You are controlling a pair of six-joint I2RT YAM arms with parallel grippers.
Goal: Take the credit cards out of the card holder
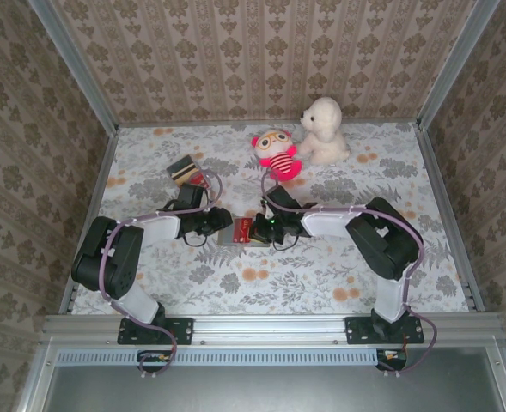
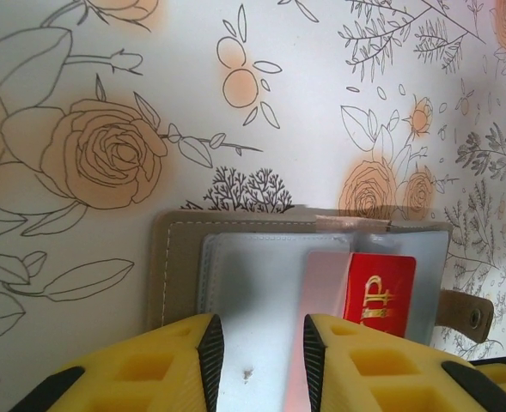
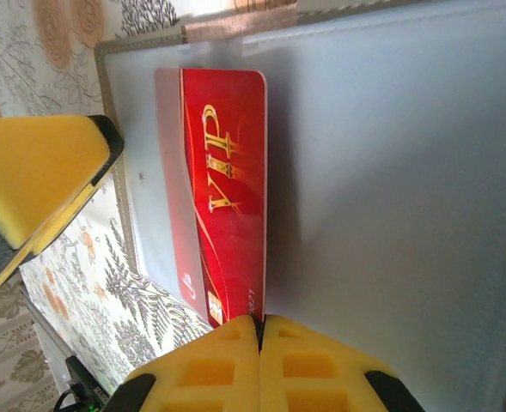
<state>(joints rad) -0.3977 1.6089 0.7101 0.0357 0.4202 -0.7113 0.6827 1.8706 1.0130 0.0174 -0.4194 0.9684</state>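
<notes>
The card holder [image 1: 233, 236] lies open and flat on the flowered worktop [image 1: 338, 275], between the two hands. The right hand [image 3: 259, 323] is closed and pinches the end of a red card [image 3: 227, 172], which rests on the holder's bluish inner face. The left hand [image 2: 259, 335] is open over the holder, its fingers apart.

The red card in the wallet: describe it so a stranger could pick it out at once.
On the flowery table, just this side of the pink doll, lies an open grey wallet. The red card sticks partly out of its pale inner pocket. Red with gold VIP lettering, it sits in the wallet, whereas the other cards lie loose at the far left.
</notes>
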